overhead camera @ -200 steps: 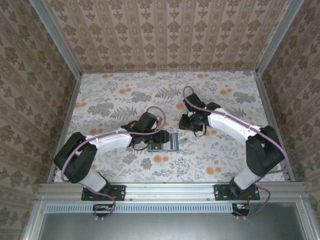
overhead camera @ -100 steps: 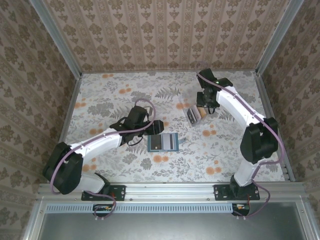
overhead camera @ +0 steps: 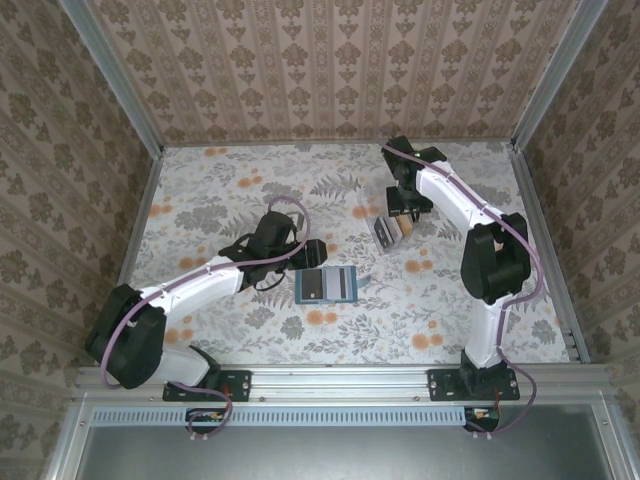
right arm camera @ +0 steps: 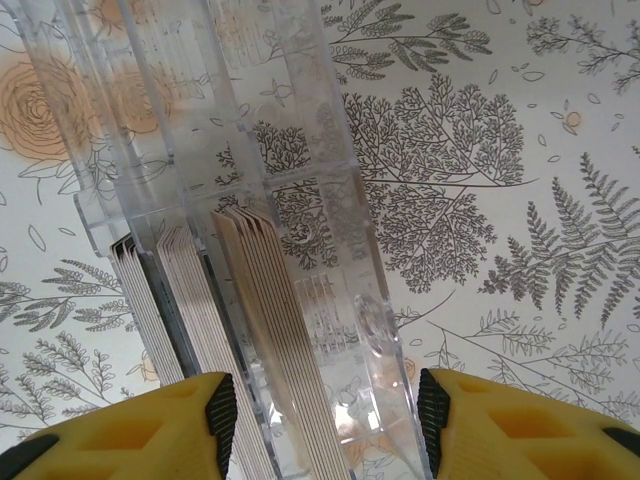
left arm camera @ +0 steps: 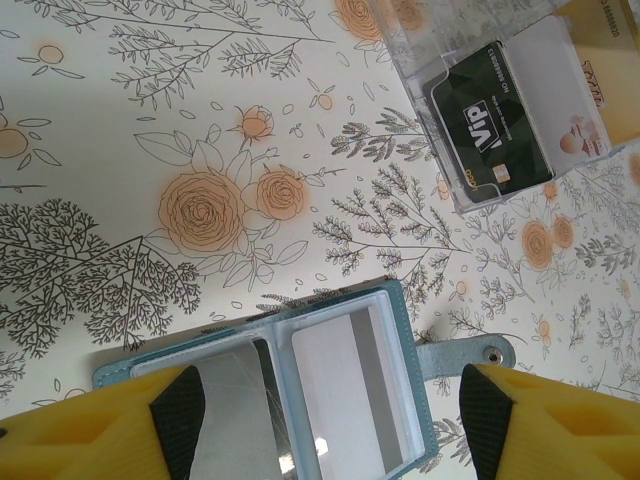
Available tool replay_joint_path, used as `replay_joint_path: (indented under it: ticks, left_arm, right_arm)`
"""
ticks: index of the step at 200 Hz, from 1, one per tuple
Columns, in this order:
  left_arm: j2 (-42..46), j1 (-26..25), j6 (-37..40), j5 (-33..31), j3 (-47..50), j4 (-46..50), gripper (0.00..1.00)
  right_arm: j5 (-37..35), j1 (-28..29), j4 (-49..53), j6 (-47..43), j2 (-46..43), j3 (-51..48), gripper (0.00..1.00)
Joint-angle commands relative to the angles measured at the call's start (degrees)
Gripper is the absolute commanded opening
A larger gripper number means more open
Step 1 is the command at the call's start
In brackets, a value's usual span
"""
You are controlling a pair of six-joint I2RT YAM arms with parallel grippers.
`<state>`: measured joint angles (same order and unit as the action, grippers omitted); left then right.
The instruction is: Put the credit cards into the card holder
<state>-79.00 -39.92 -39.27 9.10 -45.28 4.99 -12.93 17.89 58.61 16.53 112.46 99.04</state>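
The card holder (overhead camera: pixel 327 285) lies open on the floral table, teal with clear pockets (left arm camera: pixel 345 385). Its right pocket shows a pale card with a grey stripe. My left gripper (left arm camera: pixel 330 430) hovers open above it, one finger off each side; from above the left gripper (overhead camera: pixel 312 256) sits just left of the holder. The credit cards stand in a clear rack (overhead camera: pixel 388 232): a dark VIP card (left arm camera: pixel 490 120), a white one (left arm camera: pixel 560 95) and a tan one (left arm camera: pixel 612 25). My right gripper (right arm camera: pixel 327 420) is open over the rack, straddling a stack of tan cards (right arm camera: pixel 270 340) seen edge-on.
The holder's strap with a snap (left arm camera: pixel 470 352) sticks out to its right. The clear rack (right arm camera: pixel 300 150) has several dividers and more card stacks (right arm camera: pixel 150 290). Metal rails (overhead camera: pixel 545 240) and wallpapered walls bound the table; open floral surface lies front and far left.
My right arm moved back and to the right over the rack, and its jaws widened. The left gripper drew back off the holder and opened more.
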Motion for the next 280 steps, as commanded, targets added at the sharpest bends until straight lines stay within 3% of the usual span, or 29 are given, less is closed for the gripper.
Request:
replay_joint_path:
  ticks: [1, 46, 134, 280]
  left_arm:
    - [0.96, 0.71, 0.93, -0.42, 0.37, 1.17, 0.71]
    - [0.96, 0.72, 0.66, -0.37, 0.54, 1.02, 0.71]
    - [0.87, 0.83, 0.45, -0.31, 1.07, 1.12, 0.71]
    - [0.84, 0.95, 0.06, -0.09, 1.57, 0.94, 0.71]
  right_arm:
    - [-1.69, 0.15, 2.84, -1.51, 1.56, 1.69, 0.56]
    - [-6.68, 0.24, 3.35, -2.06, 4.10, 2.34, 0.55]
    - [-8.86, 0.29, 3.44, -2.82, 4.41, 2.81, 0.57]
    - [-11.97, 1.26, 4.06, -3.36, 1.64, 4.01, 0.33]
